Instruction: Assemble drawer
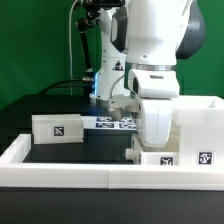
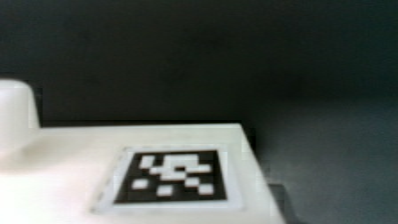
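Note:
The drawer's tall white shell (image 1: 198,128) stands at the exterior view's right, with a black-and-white tag (image 1: 205,157) on its front. A small white tray (image 1: 58,128) with a tag lies apart at the left on the dark table. My gripper (image 1: 150,146) is low, right against the shell's left side, over a white part that carries a tag (image 1: 165,160). The arm's own hand hides the fingers. The wrist view shows a flat white surface (image 2: 71,160) with a blurred tag (image 2: 175,178) very close under the camera. I cannot tell whether the gripper is open or shut.
A long low white border rail (image 1: 70,172) runs along the front of the table. The marker board (image 1: 112,123) lies flat behind the gripper, between the tray and the shell. A rounded white shape (image 2: 13,115) sits at the edge of the wrist view.

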Available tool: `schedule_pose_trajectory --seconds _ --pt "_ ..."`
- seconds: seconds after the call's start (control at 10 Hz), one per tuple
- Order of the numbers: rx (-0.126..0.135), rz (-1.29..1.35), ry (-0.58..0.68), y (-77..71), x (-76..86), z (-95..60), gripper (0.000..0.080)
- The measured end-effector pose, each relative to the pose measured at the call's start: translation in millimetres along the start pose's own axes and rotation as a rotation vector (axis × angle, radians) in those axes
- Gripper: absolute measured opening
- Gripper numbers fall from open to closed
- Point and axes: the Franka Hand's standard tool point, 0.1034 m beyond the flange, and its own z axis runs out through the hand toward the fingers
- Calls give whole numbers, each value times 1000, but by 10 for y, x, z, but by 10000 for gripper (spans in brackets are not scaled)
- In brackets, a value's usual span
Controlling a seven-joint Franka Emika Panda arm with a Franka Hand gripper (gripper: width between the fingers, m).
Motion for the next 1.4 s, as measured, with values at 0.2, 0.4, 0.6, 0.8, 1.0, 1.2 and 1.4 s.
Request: schedule_pose_trajectory --seconds 0.2,0.4,0.6,0.8,1.0,1.2,1.4 --pt "-4 13 0 6 -30 -22 319" --pt "-18 70 0 31 -62 -99 501" --pt "-29 83 0 67 -56 -168 601" --pt "-36 86 -5 116 -70 -314 647" --pt "-31 76 -14 206 -165 -471 647" --pt "-18 22 -21 336 -392 -516 649" --pt "-3 -48 -19 459 -606 -434 649"
